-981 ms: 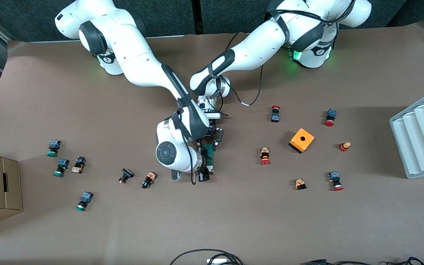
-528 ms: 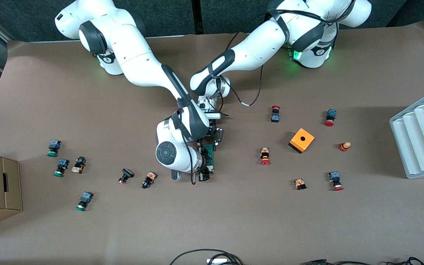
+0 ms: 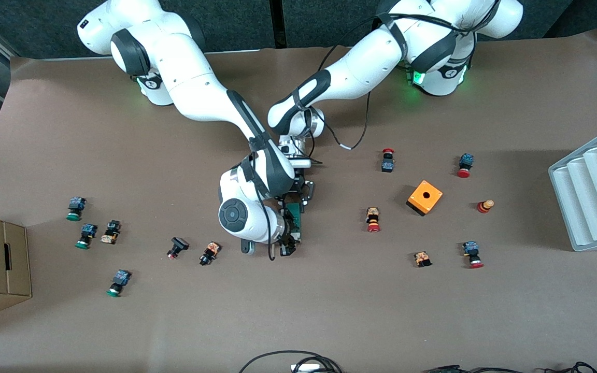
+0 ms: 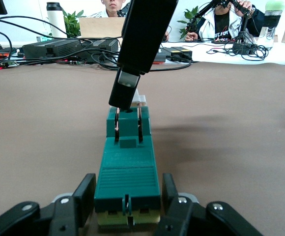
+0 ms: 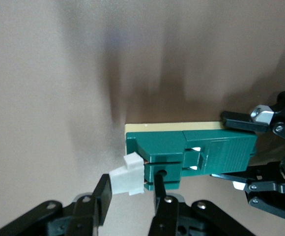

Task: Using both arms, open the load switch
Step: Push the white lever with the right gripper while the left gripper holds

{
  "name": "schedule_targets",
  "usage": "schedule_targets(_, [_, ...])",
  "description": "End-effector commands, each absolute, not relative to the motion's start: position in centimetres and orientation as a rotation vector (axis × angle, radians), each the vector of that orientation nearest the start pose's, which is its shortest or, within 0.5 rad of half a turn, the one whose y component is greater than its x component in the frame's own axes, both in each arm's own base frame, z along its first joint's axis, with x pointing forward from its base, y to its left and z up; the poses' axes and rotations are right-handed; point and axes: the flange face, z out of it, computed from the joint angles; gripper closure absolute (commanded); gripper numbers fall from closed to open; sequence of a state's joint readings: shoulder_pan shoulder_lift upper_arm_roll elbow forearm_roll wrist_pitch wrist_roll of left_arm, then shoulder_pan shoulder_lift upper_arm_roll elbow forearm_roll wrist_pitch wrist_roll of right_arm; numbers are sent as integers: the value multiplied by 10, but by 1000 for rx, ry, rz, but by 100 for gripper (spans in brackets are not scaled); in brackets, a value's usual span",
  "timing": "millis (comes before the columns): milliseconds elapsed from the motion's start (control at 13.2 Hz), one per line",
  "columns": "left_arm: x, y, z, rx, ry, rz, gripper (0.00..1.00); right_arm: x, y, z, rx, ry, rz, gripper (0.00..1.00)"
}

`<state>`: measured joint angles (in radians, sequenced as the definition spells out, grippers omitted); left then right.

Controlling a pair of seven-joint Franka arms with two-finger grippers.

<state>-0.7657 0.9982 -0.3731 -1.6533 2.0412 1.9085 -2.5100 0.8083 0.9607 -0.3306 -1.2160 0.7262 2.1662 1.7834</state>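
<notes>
Gripping: left tool (image 4: 127, 206) pinches one end of the switch (image 4: 128, 169), which lies mid-tabletop (image 3: 329, 311), far from the orange cube (image 3: 424, 197).
Right tool: at the switch's other end, right tool (image 5: 130, 196) has its fingers around the white lever (image 5: 128, 178), part open.
Risk: lever may slip free if the bite is shallow; uneven pull could twist the switch from the left tool's hold.
Change: right fingers have narrowed; arms barely moved.

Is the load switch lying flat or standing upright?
Lying flat: the load switch rests lengthwise on the table, the left gripper clamping one end and the right gripper at its white lever.
</notes>
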Motion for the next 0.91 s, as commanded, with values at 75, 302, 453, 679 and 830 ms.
schedule_targets(75, [355, -560, 60, -2536, 22, -1857, 38, 628, 438, 209, -2054, 2076, 459, 60])
schedule_targets(302, [355, -561, 60, -2536, 20, -1859, 38, 626, 434, 210, -2055, 2080, 463, 60])
schedule_targets(453, [355, -561, 59, -2537, 21, -1857, 38, 626, 434, 218, -2054, 2072, 463, 60])
schedule_targets(679, [355, -561, 60, -2537, 18, -1859, 38, 628, 430, 224, -2050, 2074, 468, 59])
schedule_targets(830, [355, -561, 60, -2536, 20, -1859, 38, 629, 427, 228, -2051, 2075, 471, 59])
